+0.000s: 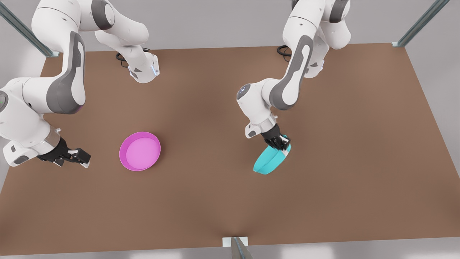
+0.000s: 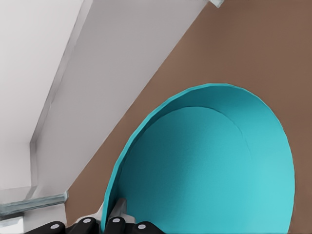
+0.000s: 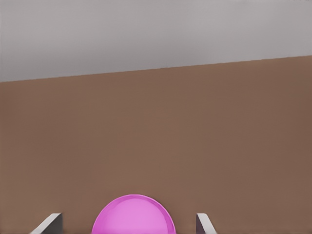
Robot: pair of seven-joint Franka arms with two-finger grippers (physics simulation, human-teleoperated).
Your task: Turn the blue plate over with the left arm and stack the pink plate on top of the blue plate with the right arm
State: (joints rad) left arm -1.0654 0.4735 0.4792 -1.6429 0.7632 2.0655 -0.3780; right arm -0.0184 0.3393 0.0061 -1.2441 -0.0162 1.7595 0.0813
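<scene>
The left gripper, black and two-fingered, is clenched on the rim of the round shallow cyan-turquoise blue plate; in the left wrist view one finger presses the inside of the rim while the plate stands steeply tilted, its flat inner face toward the camera. In the front view the plate hangs at about four o'clock from the table's centre, its lower edge close to or touching the flat brown table; which, the views do not settle. The right gripper, also black and two-fingered, has its jaws spread apart and holds nothing; the right wrist view shows its pale fingertips on either side of the round magenta pink plate, which lies farther off. In the front view that plate rests upright on the table at about eight o'clock from centre, apart from the gripper, which hovers high at the plate's nine o'clock.
</scene>
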